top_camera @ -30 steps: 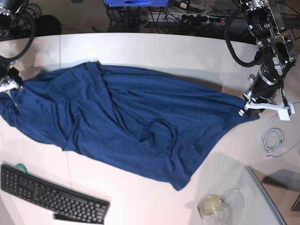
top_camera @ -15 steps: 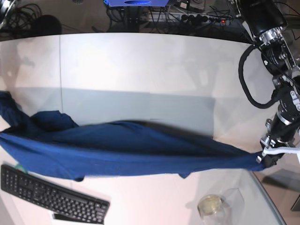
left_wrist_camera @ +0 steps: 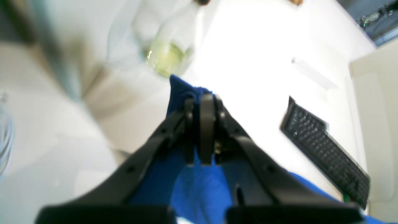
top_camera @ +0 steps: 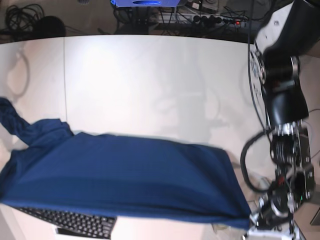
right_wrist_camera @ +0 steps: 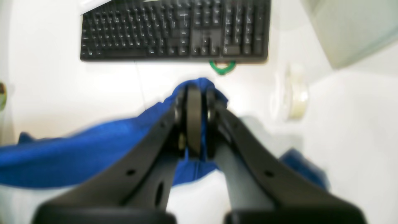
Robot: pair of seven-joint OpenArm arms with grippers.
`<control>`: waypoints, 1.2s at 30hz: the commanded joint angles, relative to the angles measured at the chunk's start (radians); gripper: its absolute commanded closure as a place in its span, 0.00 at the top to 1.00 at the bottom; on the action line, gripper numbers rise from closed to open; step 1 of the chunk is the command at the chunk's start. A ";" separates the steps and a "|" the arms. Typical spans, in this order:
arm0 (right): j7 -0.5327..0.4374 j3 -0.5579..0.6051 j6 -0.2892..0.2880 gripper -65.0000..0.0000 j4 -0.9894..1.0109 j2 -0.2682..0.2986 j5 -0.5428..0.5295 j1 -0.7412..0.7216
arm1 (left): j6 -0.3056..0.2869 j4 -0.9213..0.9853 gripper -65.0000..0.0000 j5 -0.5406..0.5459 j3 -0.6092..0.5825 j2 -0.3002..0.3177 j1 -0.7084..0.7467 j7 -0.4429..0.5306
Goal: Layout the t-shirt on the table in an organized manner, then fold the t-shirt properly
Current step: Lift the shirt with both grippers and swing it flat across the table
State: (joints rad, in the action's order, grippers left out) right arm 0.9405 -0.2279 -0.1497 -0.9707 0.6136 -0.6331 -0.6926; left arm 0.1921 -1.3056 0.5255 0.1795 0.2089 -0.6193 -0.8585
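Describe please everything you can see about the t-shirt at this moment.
The t-shirt is a plain dark blue garment of soft knit, with no print. It is stretched wide between both arms and appears lifted, hanging in front of the keyboard in the base view. The left gripper is shut on one corner, the right gripper on another. A loose part, perhaps a sleeve, trails at the base view's left edge. Which side faces up I cannot tell.

Black computer keyboard (right_wrist_camera: 174, 29) lies flat at the near edge; only a strip of its keys (top_camera: 65, 220) shows in the base view. Green ring-shaped object (right_wrist_camera: 222, 67) just beside the keyboard's long side. Clear glass jar holding yellowish liquid (left_wrist_camera: 166, 54), blurred. Dark cables (top_camera: 22, 12) tangled on the floor beyond.
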 commanded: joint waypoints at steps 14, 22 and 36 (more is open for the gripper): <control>0.015 0.313 -0.077 0.00 0.020 0.179 0.000 -0.451 | -0.003 0.140 0.00 0.006 -0.038 0.022 -0.328 0.135; 0.131 0.060 -0.077 0.00 -0.248 0.194 -0.004 0.004 | -0.003 -0.110 0.00 0.006 -0.036 0.040 0.008 0.078; 0.056 -0.353 -0.077 0.00 -0.437 -0.200 0.000 0.769 | -0.004 -0.299 0.00 0.006 0.058 0.034 0.708 0.109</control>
State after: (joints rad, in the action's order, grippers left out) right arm 1.0042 -0.5694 -0.2264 -1.3895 0.3870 -0.6289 0.0834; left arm 0.1860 -1.5848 0.5327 0.2302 0.2302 0.1028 -0.7753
